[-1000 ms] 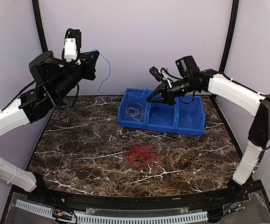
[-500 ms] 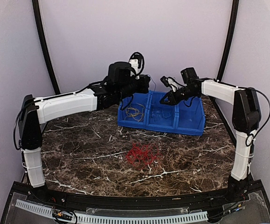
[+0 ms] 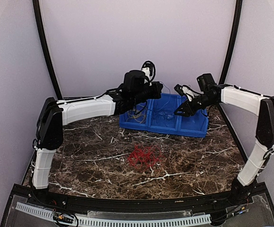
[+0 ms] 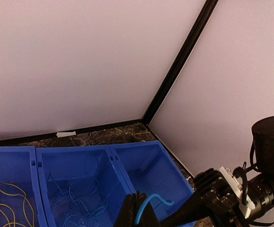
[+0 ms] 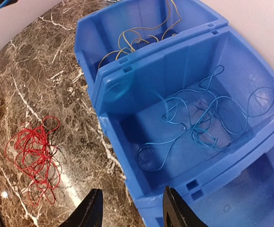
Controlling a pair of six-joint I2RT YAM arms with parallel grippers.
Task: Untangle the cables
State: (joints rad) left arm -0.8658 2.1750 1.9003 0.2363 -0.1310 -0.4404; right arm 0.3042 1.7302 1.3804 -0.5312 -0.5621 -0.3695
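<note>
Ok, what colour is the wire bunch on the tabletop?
The thin wire bunch is red; right wrist view.

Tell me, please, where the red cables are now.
In the top view, the red cables lie bunched on the marble table, near its middle, just in front of the blue bin, outside it.

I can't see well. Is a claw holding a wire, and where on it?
The left gripper pinches a blue cable beside a short curl poking out. The right gripper is open, empty.
</note>
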